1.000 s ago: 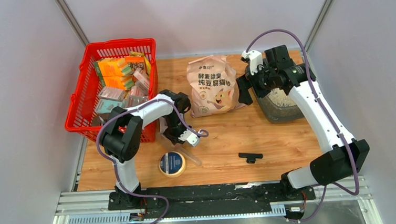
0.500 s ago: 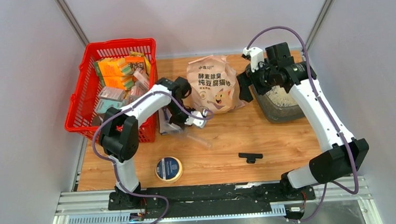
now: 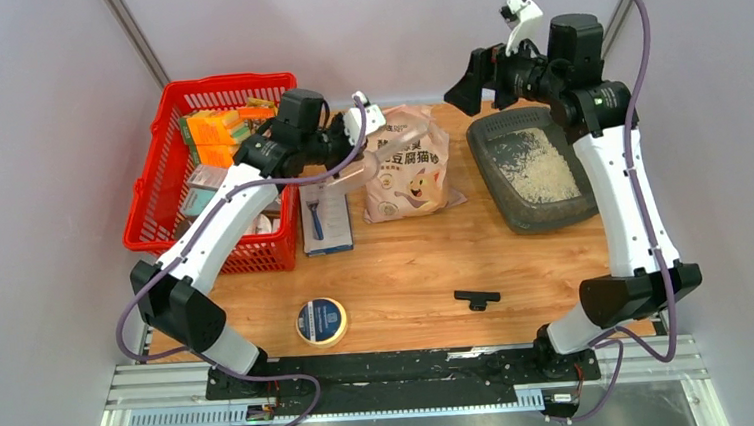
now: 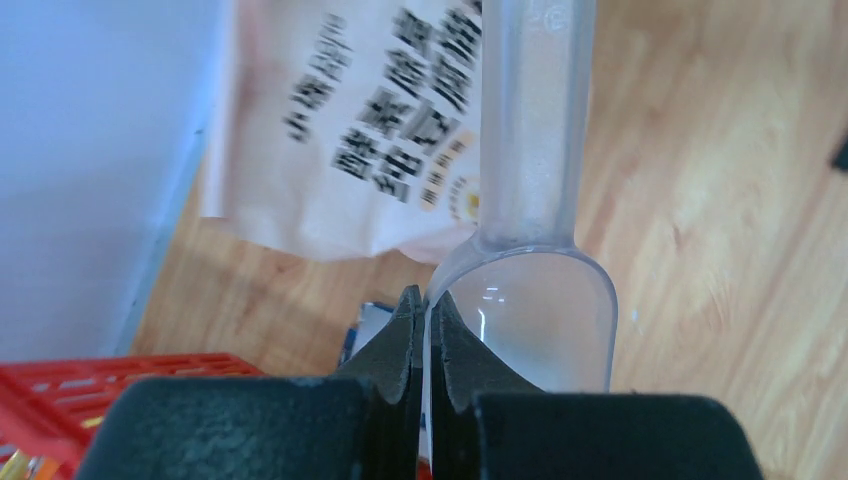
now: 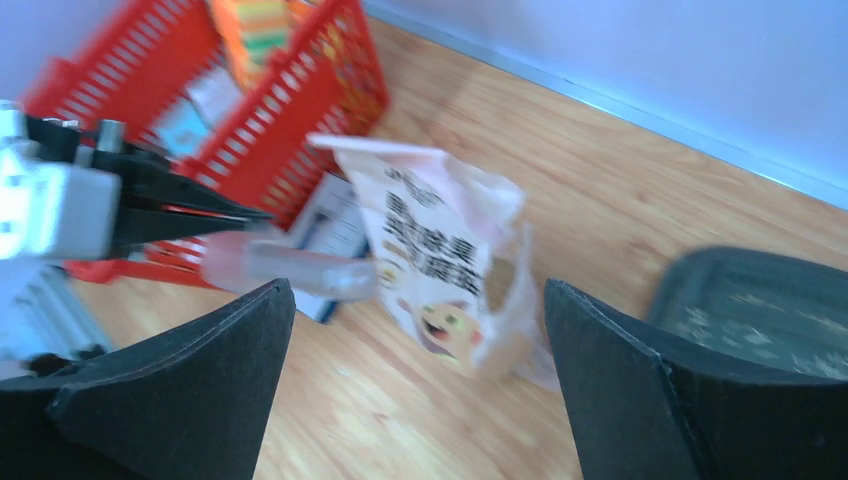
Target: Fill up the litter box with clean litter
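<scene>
Litter box sits at the right rear of the wooden surface in the overhead view, with clean litter spread over part of its floor. A pale pink bag stands just left of it, and a red basket is farther left. The left fingers hang at the bag's left side. The right fingers are raised near the box's rear left corner.

From the left wrist, the left fingers are pinched shut on the rim of a clear scoop, the bag beyond it.

From the right wrist, the right fingers stand wide apart, nothing between them. The bag lies below, and the litter box is at the right edge.
</scene>
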### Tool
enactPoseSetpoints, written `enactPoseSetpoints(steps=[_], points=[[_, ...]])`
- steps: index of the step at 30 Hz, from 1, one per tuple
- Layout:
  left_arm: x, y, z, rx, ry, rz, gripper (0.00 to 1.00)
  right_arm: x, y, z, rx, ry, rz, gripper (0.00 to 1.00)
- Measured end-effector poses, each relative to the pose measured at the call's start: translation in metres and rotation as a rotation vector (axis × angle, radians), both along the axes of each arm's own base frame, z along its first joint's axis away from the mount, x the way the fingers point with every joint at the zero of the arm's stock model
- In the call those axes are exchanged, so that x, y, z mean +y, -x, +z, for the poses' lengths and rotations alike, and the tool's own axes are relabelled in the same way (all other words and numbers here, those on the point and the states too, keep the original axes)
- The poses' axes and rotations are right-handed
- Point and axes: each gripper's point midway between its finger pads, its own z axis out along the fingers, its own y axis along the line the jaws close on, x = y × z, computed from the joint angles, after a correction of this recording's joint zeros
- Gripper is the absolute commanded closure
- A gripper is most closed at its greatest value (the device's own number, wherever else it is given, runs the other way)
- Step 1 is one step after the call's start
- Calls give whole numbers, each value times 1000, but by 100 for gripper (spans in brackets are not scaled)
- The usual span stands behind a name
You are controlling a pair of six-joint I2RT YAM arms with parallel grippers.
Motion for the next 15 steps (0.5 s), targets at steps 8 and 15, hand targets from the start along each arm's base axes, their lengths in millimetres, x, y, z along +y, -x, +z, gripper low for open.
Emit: enactPoseSetpoints(steps=[8, 15], points=[[-5, -39, 40, -53, 190, 248, 100, 48, -16, 10, 109, -256, 135, 1], [-18, -52, 55, -70, 294, 266, 100, 75, -5, -10, 235, -321, 256, 8]])
